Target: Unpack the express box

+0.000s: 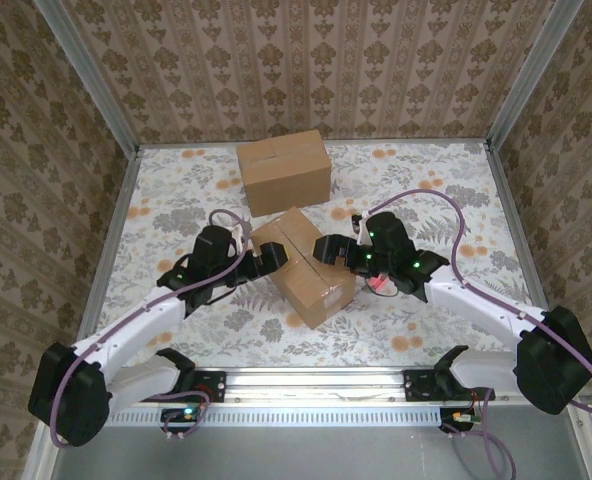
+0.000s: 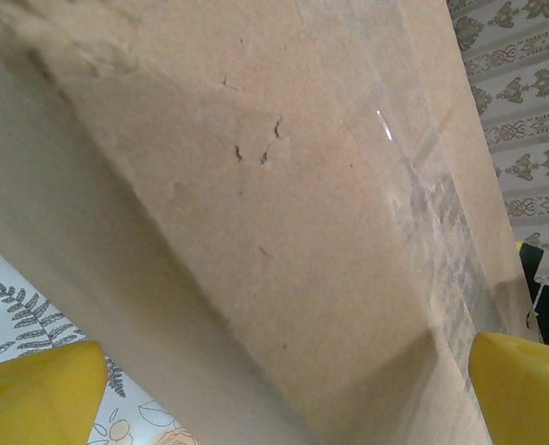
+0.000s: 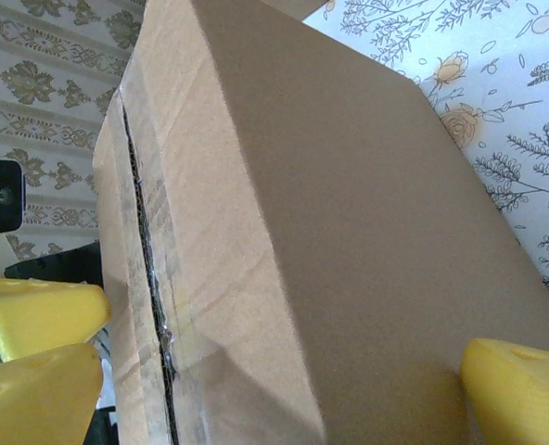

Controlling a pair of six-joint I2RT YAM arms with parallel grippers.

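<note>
- Boxes show first in the top view: a taped brown cardboard box (image 1: 311, 280) lies in the middle of the flowery white table (image 1: 176, 210). A second plain brown cardboard box (image 1: 284, 172) sits just behind it.
- The black left gripper (image 1: 268, 255) is at the near box's left side. The black right gripper (image 1: 328, 248) is at its right side.
- In the left wrist view, the left gripper's yellow fingers (image 2: 33, 389) are wide apart with the taped box between them. Shiny clear tape (image 2: 432, 213) runs along the box top.
- In the right wrist view, the right gripper's yellow fingers (image 3: 520, 389) are wide apart too, one on each side of the box. The dark middle seam (image 3: 149, 260) looks a bit split under the tape.
- The step looks like getting hold of the box to open it. Next, one arm likely has to hold it steady while the other pulls the flaps apart at the seam.
- No words, logos or labels can be read on the box.
</note>
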